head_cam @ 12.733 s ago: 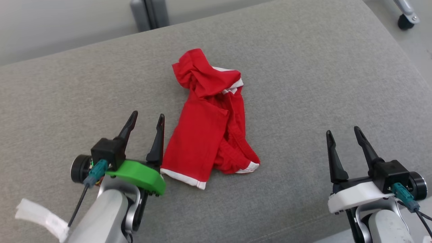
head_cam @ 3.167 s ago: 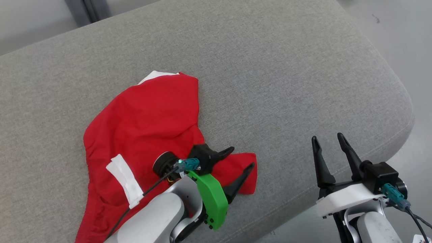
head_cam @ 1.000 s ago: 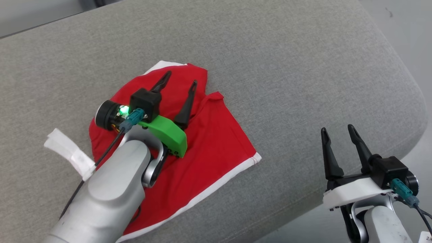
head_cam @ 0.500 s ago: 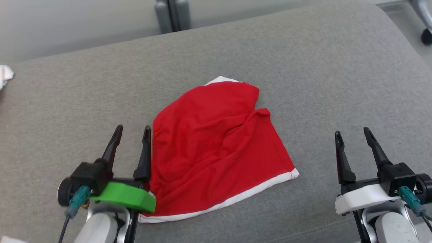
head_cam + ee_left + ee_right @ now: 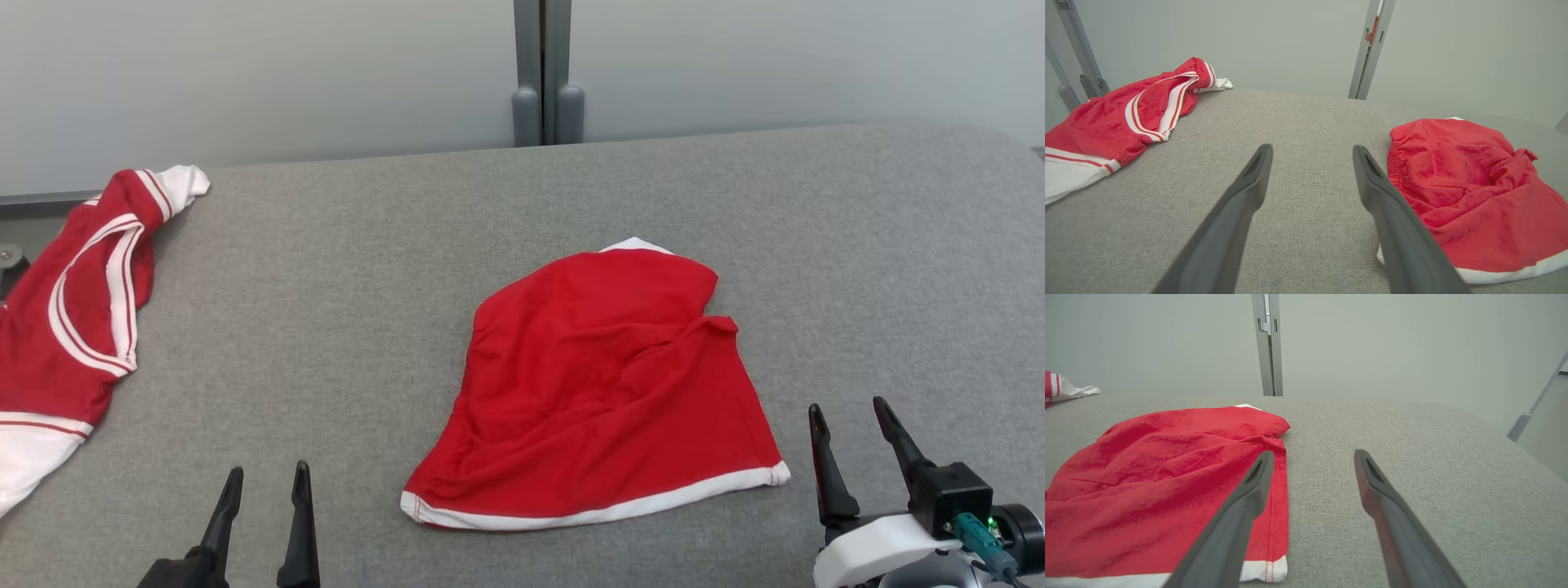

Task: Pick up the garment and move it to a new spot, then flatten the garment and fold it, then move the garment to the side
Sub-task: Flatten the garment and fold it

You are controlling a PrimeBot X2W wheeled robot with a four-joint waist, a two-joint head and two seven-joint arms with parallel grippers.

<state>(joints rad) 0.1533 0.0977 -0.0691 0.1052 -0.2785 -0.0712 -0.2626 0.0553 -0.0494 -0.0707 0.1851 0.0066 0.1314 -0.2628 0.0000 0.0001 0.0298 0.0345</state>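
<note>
Two dark two-fingered claws and two red garments. Nearest, the left claw and the right claw both stand spread, pinching nothing. Between them on the grey fabric cushion lies the red cloth garment with a white hem, wrinkled, its hem corner just beside the right claw. Farther left, a red white-striped garment drapes over the cushion's edge

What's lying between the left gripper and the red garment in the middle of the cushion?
That stretch is bare: the head view shows a strip of grey cushion between the left gripper and the red garment, with nothing lying on it.
</note>
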